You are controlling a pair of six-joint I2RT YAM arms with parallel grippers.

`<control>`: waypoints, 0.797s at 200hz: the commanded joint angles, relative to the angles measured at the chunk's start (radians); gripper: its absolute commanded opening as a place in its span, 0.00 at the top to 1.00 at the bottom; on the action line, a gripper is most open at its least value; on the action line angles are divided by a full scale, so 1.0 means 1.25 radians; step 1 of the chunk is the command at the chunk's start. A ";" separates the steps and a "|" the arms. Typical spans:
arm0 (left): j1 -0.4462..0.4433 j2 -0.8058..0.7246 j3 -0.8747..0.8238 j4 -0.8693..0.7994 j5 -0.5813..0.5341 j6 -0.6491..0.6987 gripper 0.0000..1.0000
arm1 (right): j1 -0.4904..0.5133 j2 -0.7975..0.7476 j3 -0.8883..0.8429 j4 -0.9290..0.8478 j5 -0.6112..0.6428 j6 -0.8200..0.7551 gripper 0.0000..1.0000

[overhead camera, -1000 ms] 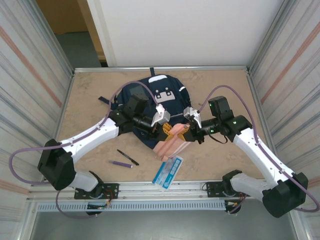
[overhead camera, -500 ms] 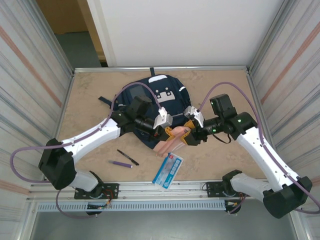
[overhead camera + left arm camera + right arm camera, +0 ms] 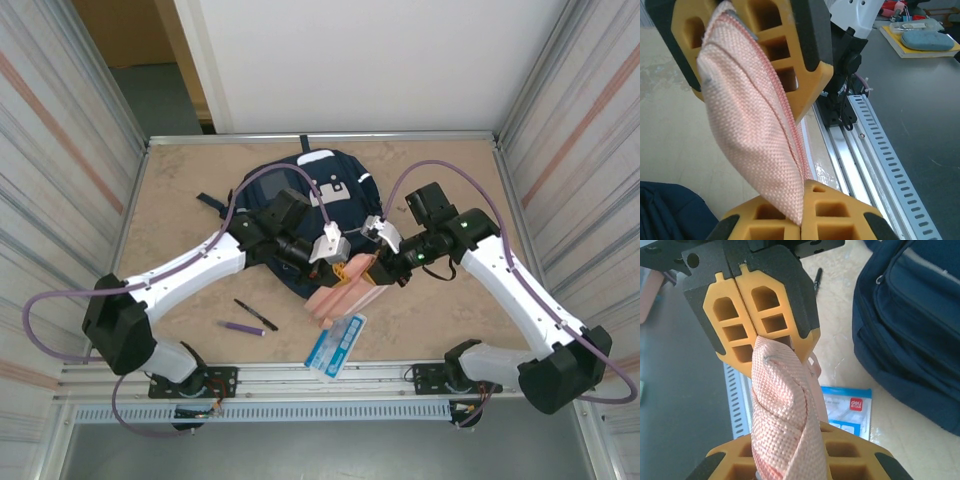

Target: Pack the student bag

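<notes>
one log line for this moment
left gripper: shut on pink pencil case | right gripper: shut on pink pencil case | student bag: on table, case not yet inside | loose: two pens, blue packet

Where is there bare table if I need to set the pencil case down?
Bare table left of the student bag, and the far-right corner past the right arm. Crowded at near centre: left gripper and right gripper hold the pink pencil case next to the blue packet; two pens lie to its left.

pink pencil case [image 3: 341,292], blue-white packet [image 3: 336,343], black pen [image 3: 256,315], purple marker [image 3: 244,328]
</notes>
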 commanded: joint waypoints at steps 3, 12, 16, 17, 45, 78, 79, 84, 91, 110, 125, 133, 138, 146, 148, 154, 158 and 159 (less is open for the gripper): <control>-0.011 0.021 0.031 -0.042 -0.006 0.041 1.00 | 0.006 -0.008 0.015 0.013 -0.012 0.038 0.77; -0.015 0.025 0.033 -0.045 -0.021 0.044 1.00 | 0.006 -0.011 0.010 0.033 -0.011 0.061 0.63; -0.017 0.027 0.035 -0.046 -0.024 0.045 1.00 | 0.007 -0.010 0.012 0.035 -0.016 0.066 0.61; -0.017 0.028 0.035 -0.046 -0.025 0.045 1.00 | 0.007 -0.010 0.013 0.035 -0.018 0.066 0.61; -0.018 0.045 0.050 -0.068 -0.017 0.064 1.00 | 0.017 0.000 0.003 0.090 -0.088 0.102 0.53; -0.015 0.042 0.057 -0.072 -0.019 0.061 1.00 | 0.024 0.048 0.012 0.080 -0.052 0.116 0.85; -0.014 0.042 0.057 -0.071 -0.018 0.059 1.00 | 0.024 0.049 0.012 0.077 -0.052 0.113 0.87; -0.009 0.036 0.054 -0.064 -0.014 0.052 1.00 | 0.022 0.055 0.014 0.064 -0.056 0.101 0.92; 0.003 0.029 0.047 -0.053 -0.005 0.040 1.00 | 0.016 0.060 0.011 0.048 -0.064 0.085 0.96; 0.031 0.000 0.017 -0.024 0.004 0.020 1.00 | 0.002 0.060 0.007 0.036 -0.046 0.088 0.80; 0.033 -0.015 0.002 -0.019 0.001 0.029 1.00 | 0.003 0.055 0.003 0.029 -0.031 0.096 0.60; 0.033 -0.014 0.001 -0.021 0.006 0.034 1.00 | 0.005 0.054 -0.008 0.038 -0.049 0.091 0.58; 0.035 -0.013 0.001 -0.023 0.010 0.037 1.00 | 0.008 0.055 -0.015 0.046 -0.058 0.090 0.57; 0.035 -0.009 0.005 -0.026 0.013 0.039 1.00 | 0.019 0.061 -0.020 0.052 -0.072 0.087 0.56; 0.035 -0.007 0.006 -0.025 0.014 0.039 1.00 | 0.021 0.065 -0.019 0.052 -0.075 0.084 0.56; 0.035 -0.004 0.010 -0.027 0.015 0.039 1.00 | 0.030 0.077 -0.014 0.041 -0.074 0.071 0.58; 0.035 -0.001 0.012 -0.027 0.017 0.037 1.00 | 0.035 0.086 -0.003 0.033 -0.070 0.066 0.59; 0.035 0.000 0.012 -0.027 0.017 0.037 1.00 | 0.035 0.088 -0.002 0.032 -0.068 0.066 0.60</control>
